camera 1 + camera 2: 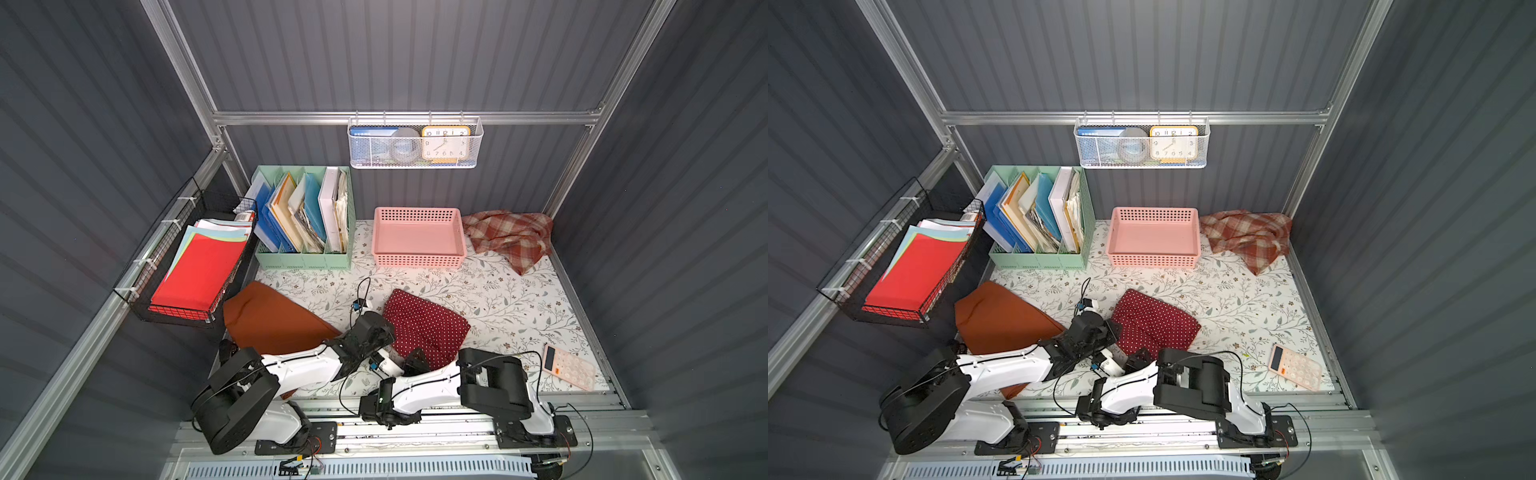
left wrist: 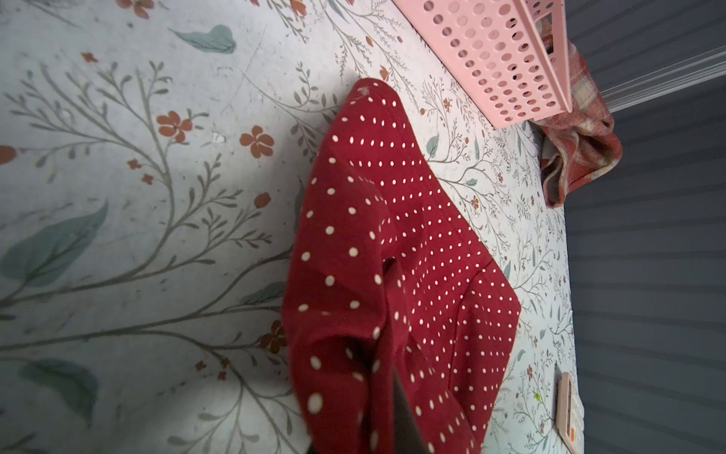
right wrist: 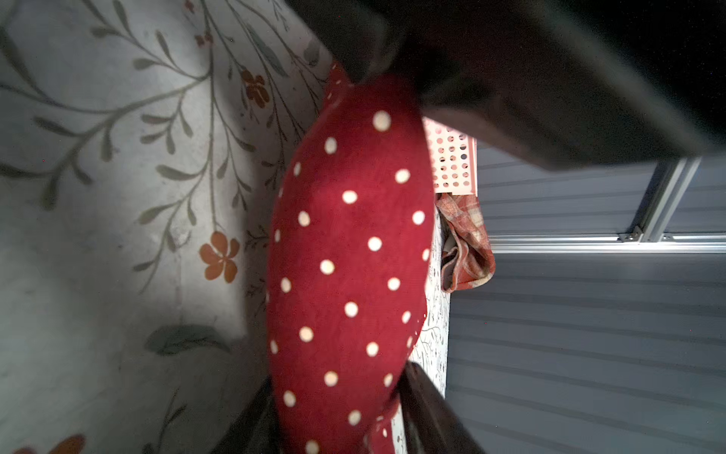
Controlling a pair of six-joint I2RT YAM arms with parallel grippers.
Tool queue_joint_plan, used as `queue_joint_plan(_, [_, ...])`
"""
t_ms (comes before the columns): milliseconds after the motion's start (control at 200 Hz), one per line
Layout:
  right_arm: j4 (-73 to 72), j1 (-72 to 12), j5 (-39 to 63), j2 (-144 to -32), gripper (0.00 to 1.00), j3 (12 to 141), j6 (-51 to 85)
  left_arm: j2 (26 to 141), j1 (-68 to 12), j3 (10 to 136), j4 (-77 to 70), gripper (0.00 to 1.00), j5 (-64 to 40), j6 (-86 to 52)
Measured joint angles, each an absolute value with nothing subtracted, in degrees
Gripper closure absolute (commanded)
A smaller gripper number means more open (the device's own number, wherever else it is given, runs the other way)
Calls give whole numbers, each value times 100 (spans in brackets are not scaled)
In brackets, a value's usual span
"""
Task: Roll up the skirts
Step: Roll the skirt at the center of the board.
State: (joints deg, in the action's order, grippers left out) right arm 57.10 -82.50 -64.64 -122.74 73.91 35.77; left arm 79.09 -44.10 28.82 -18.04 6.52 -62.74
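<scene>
Both top views show three skirts on the table [image 1: 498, 307]. The left claw [image 1: 390, 334] is clamped on the polka-dot skirt [image 1: 428, 328], while the right claw [image 1: 415, 359] straddles a fold of it; whether it grips, I cannot tell. One rust-orange skirt [image 1: 270, 320] lies left of the claws, with one plaid skirt [image 1: 507, 237] and one pink basket [image 1: 417, 259] beyond them and one calculator [image 1: 569, 368] to their right.

Polka-dot skirt [image 2: 412, 236]: matt woven cloth (plaid skirt [image 1: 509, 237] fuzzier); basket [image 1: 417, 259]: smooth perforated plastic.

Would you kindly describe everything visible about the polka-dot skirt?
The polka-dot skirt is dark red cloth with small white dots and stitched seams. It lies mostly flat on the floral table, between the rust-orange skirt and the calculator; its near edge is bunched and lifted. The left claw pinches that edge; the right claw straddles a fold there.
</scene>
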Motion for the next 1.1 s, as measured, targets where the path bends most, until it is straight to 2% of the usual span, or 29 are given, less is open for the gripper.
queue_joint_plan(325, [5507, -8248, -6499, -12258, 69, 7424, 3468, 7664, -4362, 2773, -1754, 100, 751, -6318])
queue_joint_plan(360, [5457, -8248, -6479, -12243, 73, 7424, 3417, 7629, -4355, 2759, -1728, 100, 755, -6320])
queue_joint_plan(410, [5374, -8248, -6423, -12204, 75, 7413, 3336, 7581, -4346, 2744, -1688, 83, 762, -6335])
queue_joint_plan(470, [5334, -8182, -6058, -12136, 78, 7376, 3194, 7461, -4342, 2722, -1553, 71, 733, -6364])
queue_joint_plan(530, [5369, -7950, -5647, -12149, 81, 7240, 3030, 7181, -4372, 2676, -1354, 46, 685, -6370])
queue_joint_plan(655, [5406, -7325, -5264, -12138, 86, 7150, 2834, 6735, -4563, 2670, -764, 13, 502, -6401])
queue_joint_plan(871, [5321, -7255, -4904, -11968, 87, 7107, 2571, 5881, -4421, 2674, 235, 1, 687, -6445])
queue_joint_plan(1096, [5304, -7303, -4737, -11889, 90, 7085, 2427, 5142, -3717, 2674, 1017, 0, 773, -6213])
